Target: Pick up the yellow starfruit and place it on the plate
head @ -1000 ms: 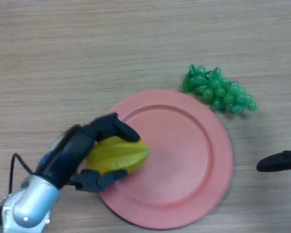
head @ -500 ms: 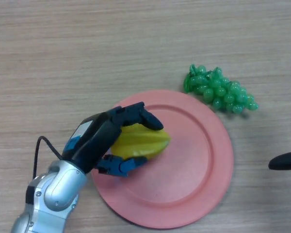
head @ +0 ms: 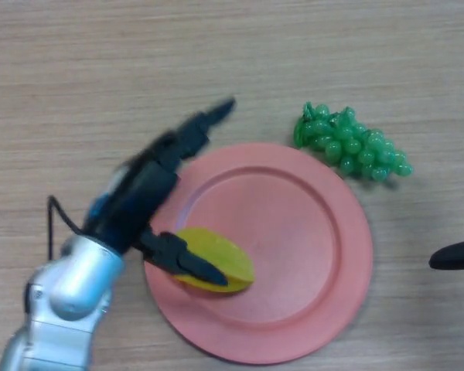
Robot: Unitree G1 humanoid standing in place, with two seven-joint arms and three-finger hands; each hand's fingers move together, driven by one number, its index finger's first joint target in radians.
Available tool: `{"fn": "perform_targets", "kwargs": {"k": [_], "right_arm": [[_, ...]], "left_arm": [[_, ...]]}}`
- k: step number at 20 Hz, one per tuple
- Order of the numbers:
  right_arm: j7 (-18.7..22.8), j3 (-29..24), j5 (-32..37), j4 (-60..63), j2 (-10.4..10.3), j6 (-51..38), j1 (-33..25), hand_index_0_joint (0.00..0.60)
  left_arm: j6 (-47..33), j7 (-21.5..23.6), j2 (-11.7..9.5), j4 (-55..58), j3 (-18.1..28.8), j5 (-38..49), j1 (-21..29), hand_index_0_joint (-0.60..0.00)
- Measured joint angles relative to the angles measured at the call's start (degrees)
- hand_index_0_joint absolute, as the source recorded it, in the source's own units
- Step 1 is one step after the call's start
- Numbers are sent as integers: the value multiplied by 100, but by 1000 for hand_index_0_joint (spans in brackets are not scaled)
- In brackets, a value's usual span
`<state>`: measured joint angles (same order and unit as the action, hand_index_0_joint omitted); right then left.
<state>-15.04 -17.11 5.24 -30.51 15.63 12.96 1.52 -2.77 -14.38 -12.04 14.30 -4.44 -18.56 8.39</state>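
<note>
— Where does the job stand?

— Nearly finished, I'd judge. Starting at the lower left of the frame, where my arm comes in: my left hand (head: 143,202) is spread wide, fingers (head: 205,120) straight and pointing toward the upper middle, thumb reaching down to the right. It grips nothing.

— And the fruit?

— The yellow starfruit (head: 216,260) lies on the plate (head: 325,232), in its lower left part, just inside the rim. My thumb crosses in front of it, so I can't say whether it touches the skin or only hovers above.

— So what remains?

— Only drawing the hand clear, as far as I can tell. The placing itself looks done.

— Anything else around?

— My right hand (head: 455,255) shows at the right edge, well above the tabletop (head: 100,62), idle; too little of it is visible to say how it is set. Farther up, a bunch of green grapes (head: 348,143) sits just beyond the plate's upper right rim, close to it or touching.
</note>
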Motion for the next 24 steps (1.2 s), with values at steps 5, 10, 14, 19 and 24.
{"fn": "perform_targets", "kwargs": {"k": [5,10,14,19,24], "right_arm": [[76,37,-123,-36,1,-3,-84,0],[178,133,-77,-179,-2,-3,-87,0],[197,381,-77,-132,-20,-1,-99,0],[196,502,-80,100,-21,-1,-197,0],[174,596,-79,102,-21,-1,-196,0]], "left_arm": [[389,24,-233,574,923,2296,-79,0],[1125,29,-372,705,1345,3292,-351,0],[1198,176,-398,777,1616,3522,-529,0],[1175,238,-573,754,1726,3465,-514,0],[1100,250,-570,754,1737,3231,-554,0]]}}
